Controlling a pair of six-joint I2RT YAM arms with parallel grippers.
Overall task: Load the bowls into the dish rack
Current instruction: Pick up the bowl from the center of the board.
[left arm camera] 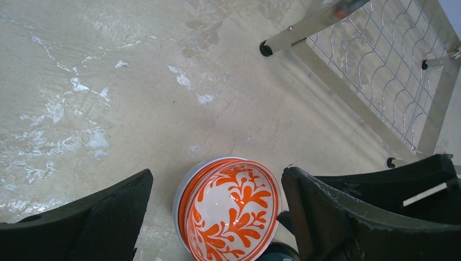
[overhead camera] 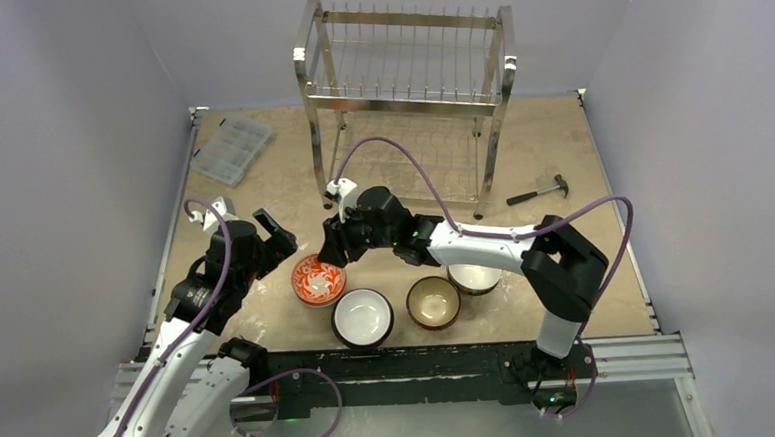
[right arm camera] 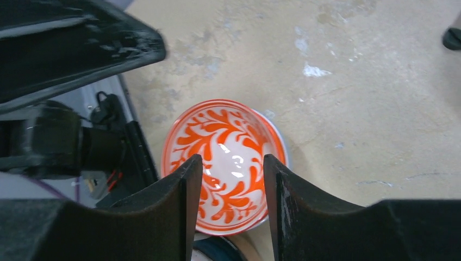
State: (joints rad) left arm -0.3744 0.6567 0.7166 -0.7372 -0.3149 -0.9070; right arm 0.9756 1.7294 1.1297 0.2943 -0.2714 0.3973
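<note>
Orange bowl [right arm camera: 225,142] under right fingers [right arm camera: 174,217], rim contact unclear

Four bowls sit upright in a cluster near the front: an orange-and-white leaf-patterned bowl [overhead camera: 318,280] leftmost, then a dark-rimmed white-inside bowl [overhead camera: 363,317], a brown bowl [overhead camera: 433,302] and a partly hidden white bowl [overhead camera: 474,277]. The two-tier steel wire dish rack [overhead camera: 407,97] stands on its legs well behind them.

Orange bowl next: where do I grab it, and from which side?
Pinch the rim of the orange bowl at a low slant from the right, one finger inside, one outside. It sits mouth-up on the bowl beneath, rim exposed. Take the edge facing the rack: the white bowl crowds the near side.
</note>
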